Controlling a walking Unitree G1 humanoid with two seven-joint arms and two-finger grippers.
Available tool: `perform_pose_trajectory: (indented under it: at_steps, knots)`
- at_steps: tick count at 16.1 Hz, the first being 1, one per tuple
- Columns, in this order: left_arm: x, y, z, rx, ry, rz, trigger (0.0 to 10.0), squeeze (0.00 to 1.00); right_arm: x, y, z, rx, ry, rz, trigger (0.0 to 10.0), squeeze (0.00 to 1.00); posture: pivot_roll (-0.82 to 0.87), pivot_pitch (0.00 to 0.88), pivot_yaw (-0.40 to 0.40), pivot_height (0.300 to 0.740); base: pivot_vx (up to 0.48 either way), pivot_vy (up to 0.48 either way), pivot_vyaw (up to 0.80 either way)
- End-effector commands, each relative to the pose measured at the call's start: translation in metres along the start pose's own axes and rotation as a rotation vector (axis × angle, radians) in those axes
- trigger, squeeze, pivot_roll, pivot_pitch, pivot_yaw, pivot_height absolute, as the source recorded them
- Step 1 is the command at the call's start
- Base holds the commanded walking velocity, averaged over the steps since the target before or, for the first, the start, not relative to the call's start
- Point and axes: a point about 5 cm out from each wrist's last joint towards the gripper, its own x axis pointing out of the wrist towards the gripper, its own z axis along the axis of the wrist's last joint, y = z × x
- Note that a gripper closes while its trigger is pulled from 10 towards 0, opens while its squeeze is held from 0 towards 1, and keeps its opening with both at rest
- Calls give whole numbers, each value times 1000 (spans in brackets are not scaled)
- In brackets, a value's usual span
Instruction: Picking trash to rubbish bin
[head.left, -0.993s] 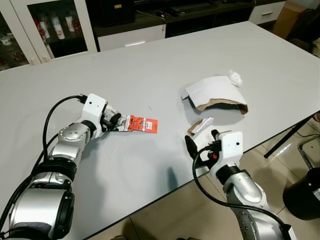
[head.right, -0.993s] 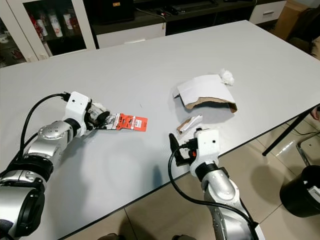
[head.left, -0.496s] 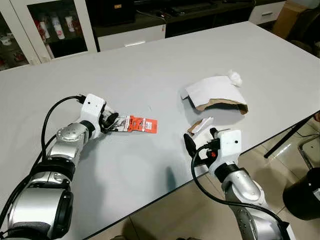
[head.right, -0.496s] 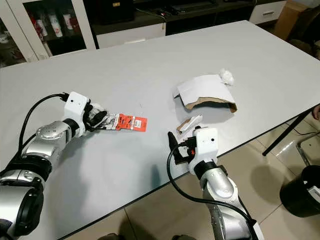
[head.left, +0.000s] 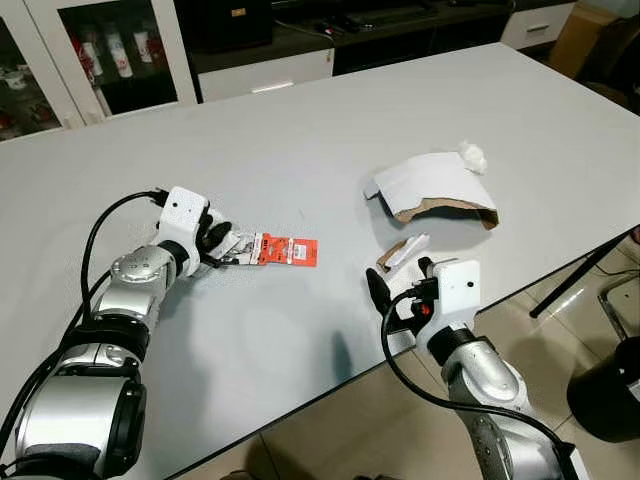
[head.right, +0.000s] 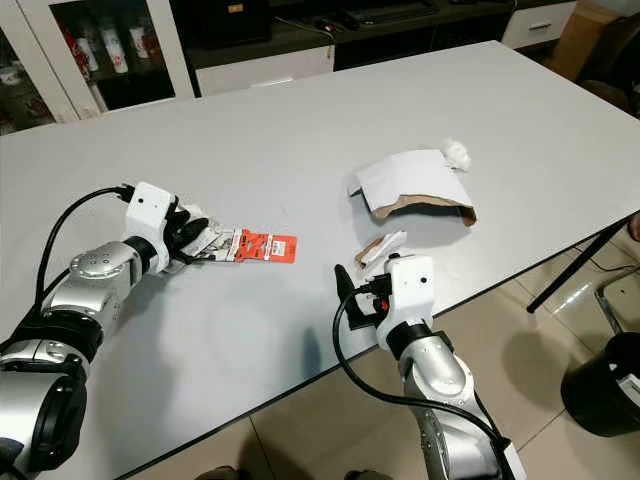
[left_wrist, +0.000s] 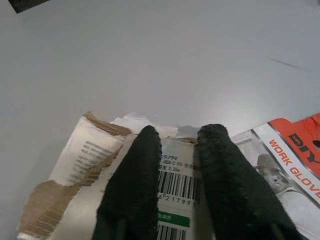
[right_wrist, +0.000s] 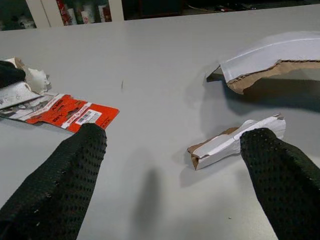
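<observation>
Take the grey table (head.left: 300, 120) as your reference. Your left gripper (head.left: 222, 246) lies low on the table's left side, and its two black fingers (left_wrist: 135, 185) are drawn close together over a torn white cardboard package beside the red-and-white package card (head.left: 275, 249), with just a narrow strip of barcode showing between them; you cannot tell whether they actually pinch it. The card lies flat on the table, its red end pointing toward the table's middle. Your right gripper (head.right: 368, 290) sits at the table's near edge with its fingers (right_wrist: 65, 175) spread wide and holding nothing. Just beyond it lies a small torn cardboard scrap (head.left: 401, 251), near one fingertip. Farther in rests a larger curved cardboard piece (head.left: 432, 186), with a crumpled white wad (head.left: 470, 155) touching its far corner. A black rubbish bin (head.left: 606, 390) stands on the floor, off the table's right side.
</observation>
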Motion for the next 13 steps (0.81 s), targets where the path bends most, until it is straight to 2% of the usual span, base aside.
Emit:
perform_pose_trajectory:
  at_steps: [1,5,6,7,9,10,11,12,13]
  knots:
    - [-2,0,-4,-22,8,-5,0,0,2,1,1,-4,-6,-1,10000,0,-2,76,-26,740,0,0,0]
    - [-9,7,30,-188,-235,-30,0,0,11,5,2,10,-20,20,10000,0,30,65,-42,740,0,0,0]
    - [-17,3,48,-221,-345,-79,0,0,14,9,4,17,-28,36,10000,0,41,64,-48,740,0,0,0]
    - [-22,0,57,-238,-402,-100,0,0,16,10,4,18,-31,44,10000,0,46,61,-50,740,0,0,0]
    - [-43,1,87,-343,-600,-121,0,0,23,16,6,20,-41,73,10000,0,63,55,-64,740,0,0,0]
    - [-51,2,92,-351,-629,-116,0,0,26,18,6,18,-42,84,10000,0,69,53,-66,740,0,0,0]
    - [-56,1,86,-266,-568,-105,0,0,29,19,7,14,-46,93,10000,0,73,55,-69,740,0,0,0]
    - [-58,1,68,-158,-468,-82,0,0,32,20,7,16,-47,93,10000,0,80,50,-74,740,0,0,0]
    - [-60,3,56,-119,-403,-40,0,0,32,20,7,18,-49,93,10000,0,79,49,-77,740,0,0,0]
